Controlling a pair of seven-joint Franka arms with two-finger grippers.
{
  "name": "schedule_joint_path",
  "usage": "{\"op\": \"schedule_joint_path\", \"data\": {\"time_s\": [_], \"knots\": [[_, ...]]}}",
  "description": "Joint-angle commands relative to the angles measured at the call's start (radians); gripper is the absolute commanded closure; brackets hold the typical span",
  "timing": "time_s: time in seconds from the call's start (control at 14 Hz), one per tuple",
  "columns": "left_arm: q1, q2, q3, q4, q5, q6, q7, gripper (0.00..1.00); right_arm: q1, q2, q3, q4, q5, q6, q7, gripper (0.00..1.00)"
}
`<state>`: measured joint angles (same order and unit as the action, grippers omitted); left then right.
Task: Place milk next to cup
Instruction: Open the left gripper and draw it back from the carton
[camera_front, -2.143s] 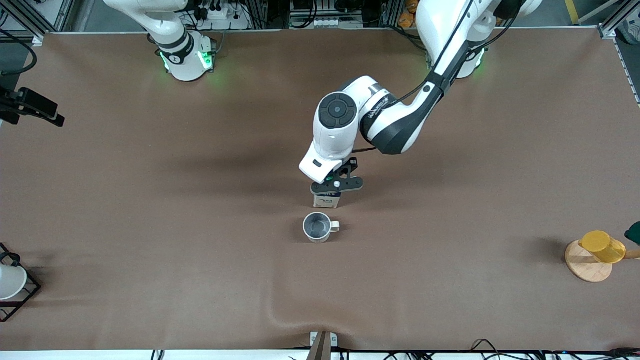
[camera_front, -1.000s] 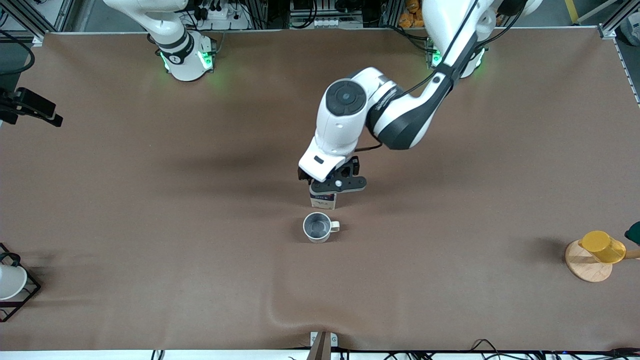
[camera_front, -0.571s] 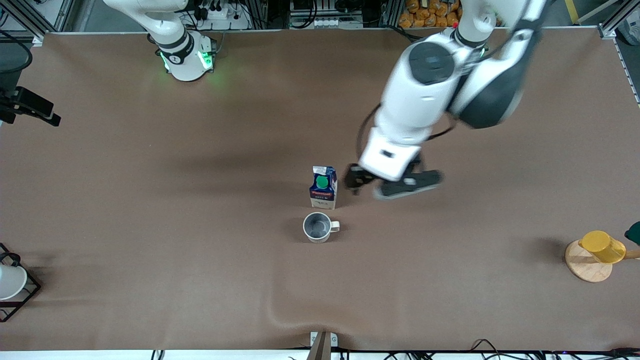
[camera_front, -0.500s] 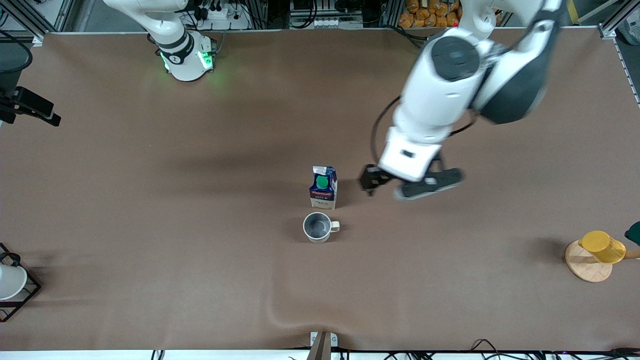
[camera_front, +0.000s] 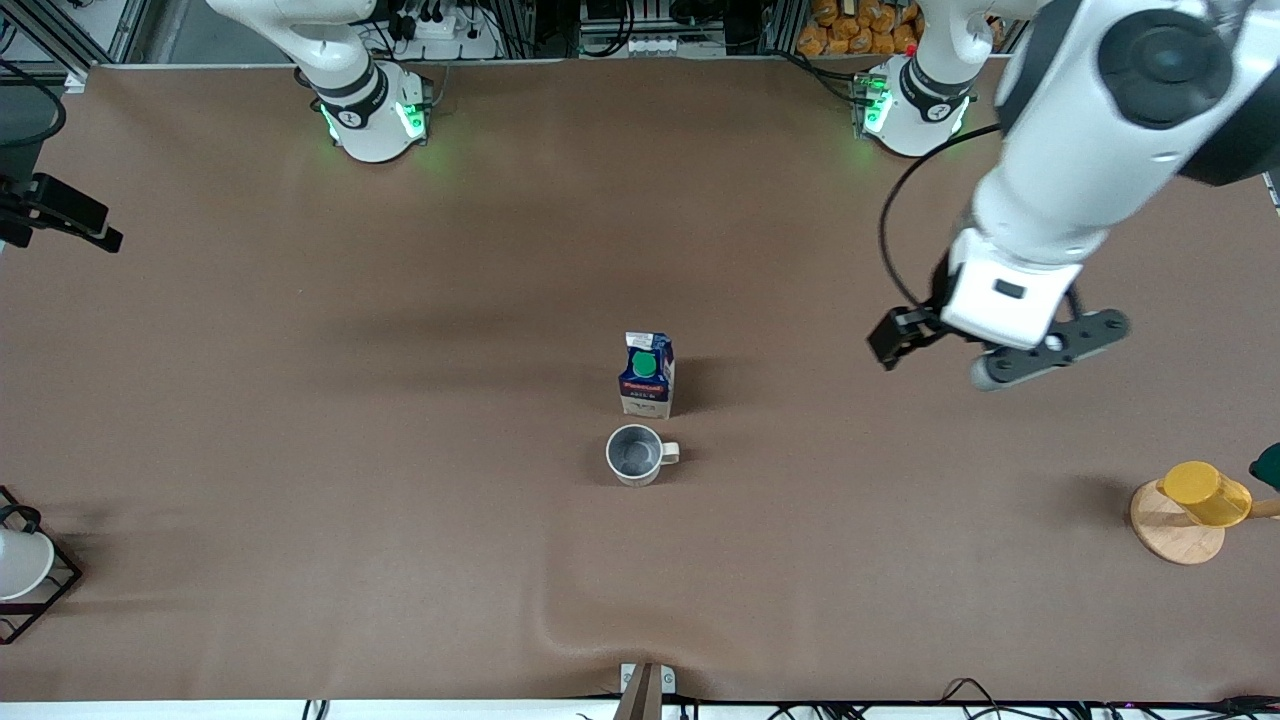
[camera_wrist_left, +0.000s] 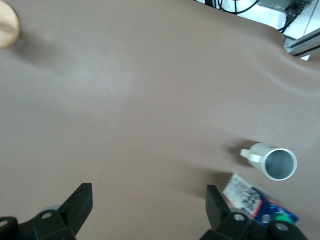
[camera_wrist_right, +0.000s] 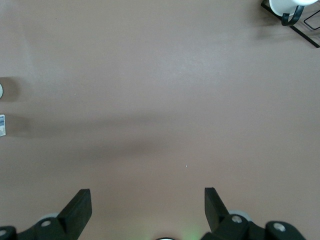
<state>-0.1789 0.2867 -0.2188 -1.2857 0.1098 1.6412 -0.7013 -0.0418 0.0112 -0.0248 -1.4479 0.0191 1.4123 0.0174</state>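
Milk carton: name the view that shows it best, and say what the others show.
Front view: the milk carton stands whole, green cap visible. Left wrist view cuts it behind a finger; right wrist view catches only a sliver at the edge.

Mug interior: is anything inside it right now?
The mug shows only its bare grey interior, nothing inside. The milk carton stands beside it, farther from the front camera. Nothing covers the mug's opening.

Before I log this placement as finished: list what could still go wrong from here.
1. The milk stands upright close beside the cup, just farther from the front camera; a nudge to either could tip the tall, narrow carton.
2. The left gripper, open and empty, hangs over bare table toward the left arm's end; a low sweep from there might strike the yellow cup on its wooden disc.
3. The right gripper waits open over bare table; little risk.
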Motion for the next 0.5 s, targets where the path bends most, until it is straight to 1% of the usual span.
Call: {"op": "schedule_joint_path", "data": {"time_s": [0.0, 0.21, 0.43], "knots": [[0.053, -0.053, -0.007, -0.03, 0.024, -0.059, 0.095, 0.0, -0.003, -0.01, 0.006, -0.002, 0.007, -0.004, 0.013, 0.0], [0.125, -0.086, -0.01, -0.035, 0.005, -0.122, 0.173, 0.0, -0.003, -0.008, 0.008, -0.002, 0.01, -0.003, 0.015, 0.0], [0.177, -0.104, -0.014, -0.05, -0.012, -0.139, 0.264, 0.0, 0.0, -0.01, 0.011, 0.0, 0.01, -0.004, 0.015, 0.0]]}}
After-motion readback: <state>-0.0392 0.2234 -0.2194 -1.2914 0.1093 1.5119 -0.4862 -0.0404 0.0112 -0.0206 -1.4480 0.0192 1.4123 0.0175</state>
